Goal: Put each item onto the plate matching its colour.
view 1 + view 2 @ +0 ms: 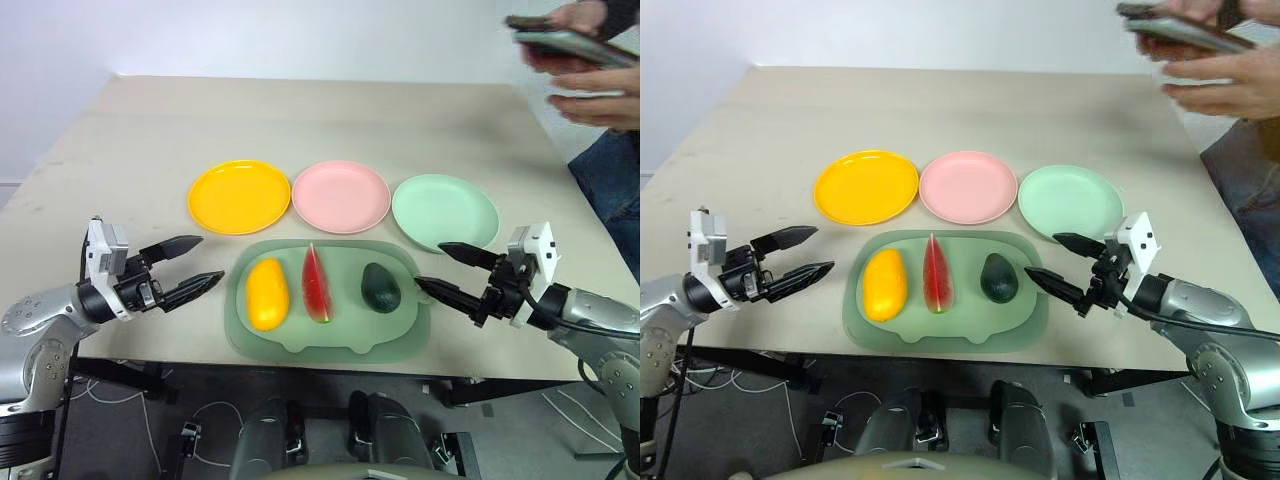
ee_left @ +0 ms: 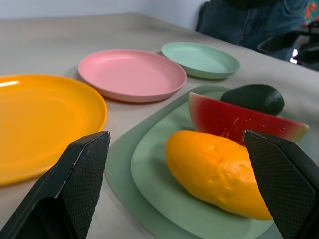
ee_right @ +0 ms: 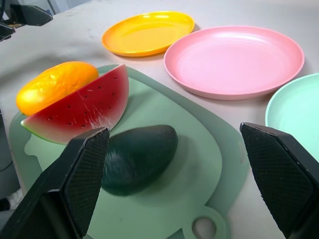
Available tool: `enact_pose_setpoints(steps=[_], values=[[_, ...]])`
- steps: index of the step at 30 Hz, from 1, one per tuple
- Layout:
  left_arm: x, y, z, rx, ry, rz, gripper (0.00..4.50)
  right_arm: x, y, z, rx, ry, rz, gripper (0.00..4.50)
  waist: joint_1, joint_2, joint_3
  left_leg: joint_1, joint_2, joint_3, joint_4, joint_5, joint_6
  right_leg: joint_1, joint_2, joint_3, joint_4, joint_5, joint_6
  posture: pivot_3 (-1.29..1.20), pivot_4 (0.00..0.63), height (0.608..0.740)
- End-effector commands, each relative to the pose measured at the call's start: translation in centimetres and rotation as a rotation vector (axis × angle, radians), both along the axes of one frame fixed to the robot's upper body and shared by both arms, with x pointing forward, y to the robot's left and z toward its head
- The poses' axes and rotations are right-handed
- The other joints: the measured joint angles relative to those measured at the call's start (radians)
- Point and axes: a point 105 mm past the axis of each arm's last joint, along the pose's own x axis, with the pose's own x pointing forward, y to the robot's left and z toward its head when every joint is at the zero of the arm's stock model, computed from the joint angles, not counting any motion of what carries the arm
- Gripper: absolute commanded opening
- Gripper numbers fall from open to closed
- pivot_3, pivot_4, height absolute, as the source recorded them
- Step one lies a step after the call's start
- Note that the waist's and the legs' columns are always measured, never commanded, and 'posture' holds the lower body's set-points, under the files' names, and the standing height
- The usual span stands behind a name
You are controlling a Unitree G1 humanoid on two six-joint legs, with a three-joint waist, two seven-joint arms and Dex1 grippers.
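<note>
With both my left hand (image 1: 195, 268) and right hand (image 1: 445, 270) wide and empty, mango (image 1: 267, 293), watermelon (image 1: 316, 284) and avocado (image 1: 381, 287) sit close on the tray (image 1: 330, 340), so I risk nudging a neighbour while grasping.

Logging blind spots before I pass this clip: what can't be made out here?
- Object in the person's hands: blurred and partly covered by the hands in the head views.
- Underside of the mango, watermelon wedge and avocado: hidden against the tray.
- Avocado's far side, left wrist view: behind the watermelon wedge.
</note>
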Motion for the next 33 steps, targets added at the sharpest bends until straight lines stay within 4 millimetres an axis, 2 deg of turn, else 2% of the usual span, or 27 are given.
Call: enact_pose_setpoints(steps=[1,5,8,16,21,33], values=[[0.4,-0.5,1.0,0.029,-0.098,-0.012,4.50,0.1,0.3,0.9,-0.015,-0.049,0.007,4.46,0.000,0.000,0.000,0.000,0.000,0.000,0.000,0.000,0.000,0.000,0.000,0.000,0.000,0.000,0.000,0.00,0.150,0.696],[0.9,-1.0,1.0,0.027,-0.124,-0.013,4.50,0.1,0.3,1.1,-0.015,-0.050,0.006,4.46,-0.001,0.000,0.000,0.000,0.000,0.000,0.000,0.001,-0.002,0.000,0.000,0.000,0.000,0.000,0.000,0.00,0.150,0.696],[1.0,-1.7,1.0,0.007,-0.128,-0.046,4.50,-0.4,1.2,0.9,-0.014,-0.015,0.038,4.46,-0.001,0.000,0.000,0.000,0.000,0.000,-0.001,0.002,-0.003,-0.001,0.001,0.000,0.001,0.000,0.000,0.00,0.150,0.696],[1.3,-2.0,0.3,0.001,-0.125,-0.067,4.50,-0.8,2.0,1.3,-0.015,0.034,0.038,4.46,0.000,0.000,0.000,0.000,0.000,0.000,-0.001,0.002,-0.003,-0.001,0.000,0.000,0.001,0.000,0.000,0.00,0.150,0.696],[1.5,-2.9,-0.3,0.004,-0.122,-0.100,4.50,-0.6,2.7,1.1,-0.010,0.081,0.041,4.46,0.000,0.000,0.000,0.000,0.000,0.000,0.000,0.002,-0.003,0.000,0.000,0.000,0.000,0.000,0.000,0.00,0.150,0.696],[2.6,-3.3,-0.9,0.005,-0.131,-0.125,4.50,1.8,3.8,-1.0,-0.021,0.225,-0.068,4.46,-0.003,0.000,0.000,-0.001,0.000,0.000,0.000,0.002,-0.003,-0.001,0.001,0.000,0.001,0.002,-0.003,0.00,0.150,0.696]])
